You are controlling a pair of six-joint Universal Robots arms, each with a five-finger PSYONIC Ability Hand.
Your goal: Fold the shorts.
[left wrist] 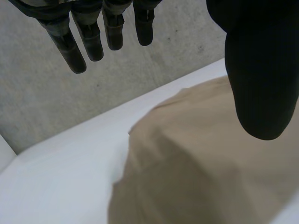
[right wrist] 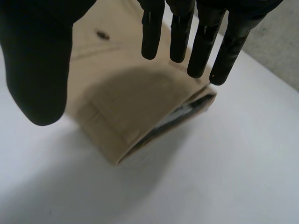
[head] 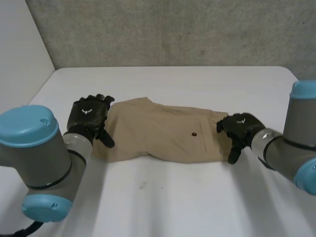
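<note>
Head view: left hand (head: 89, 114), right hand (head: 241, 127) at opposite ends of tan shorts (head: 158, 131), fingers straight, empty.

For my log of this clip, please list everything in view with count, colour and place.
shorts: one, tan, lying flat mid-table between the hands
button: one, dark, on the shorts, nearer the right hand
table: one, white, under the shorts
wall: one, grey, behind the table
left arm: one, grey with light-blue caps, near side of the table
right arm: one, same colours, opposite side
left hand: one, black, open, at the shorts' end away from the button
right hand: one, black, open, at the button end
</note>
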